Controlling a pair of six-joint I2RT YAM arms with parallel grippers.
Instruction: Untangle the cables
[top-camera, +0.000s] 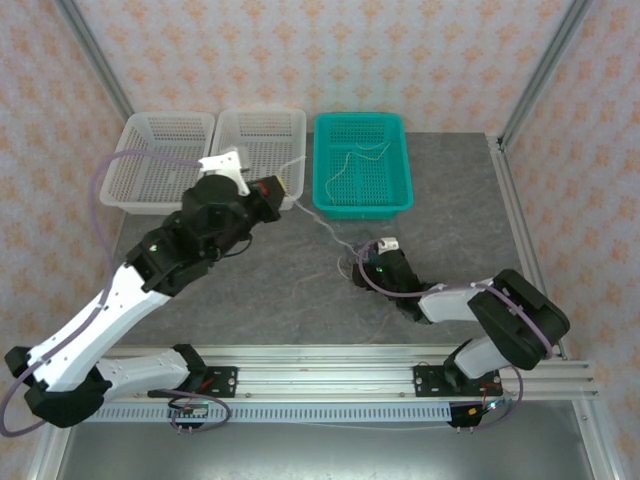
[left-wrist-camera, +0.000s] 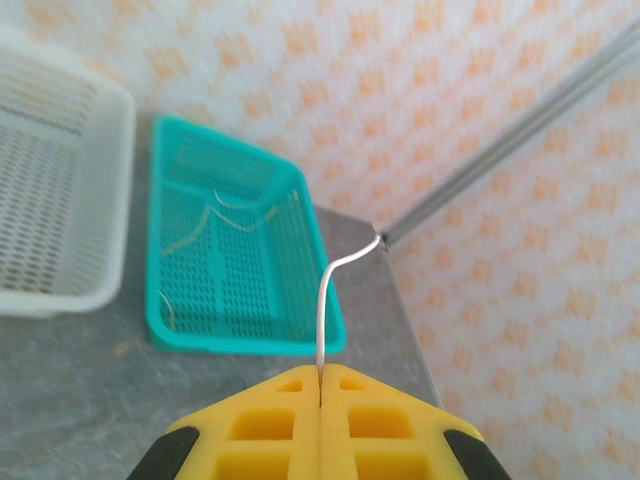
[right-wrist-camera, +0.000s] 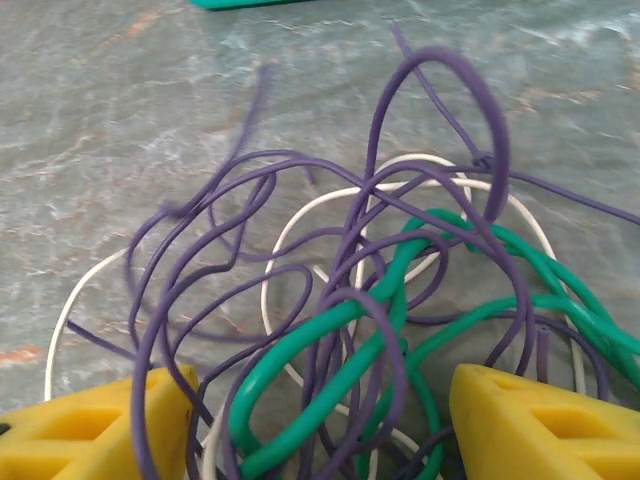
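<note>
The tangled cables (right-wrist-camera: 350, 300) lie in a clump on the grey table (top-camera: 450, 220): dark purple strands (right-wrist-camera: 440, 70), a thicker green cable (right-wrist-camera: 310, 345) and a white cable (right-wrist-camera: 290, 220). My right gripper (right-wrist-camera: 320, 400) is low over the clump (top-camera: 350, 262), open, with a yellow finger (right-wrist-camera: 100, 430) on each side of the looped strands. My left gripper (top-camera: 283, 186) hangs beside the baskets, shut on one thin white cable (left-wrist-camera: 322, 300). That cable (top-camera: 318, 222) runs slack down toward the clump.
A teal basket (top-camera: 360, 208) at the back holds a few cream strands (left-wrist-camera: 215, 215). Two white baskets (top-camera: 165, 160) (top-camera: 262, 150) stand to its left. Metal frame posts (top-camera: 545, 70) and patterned walls close in the table.
</note>
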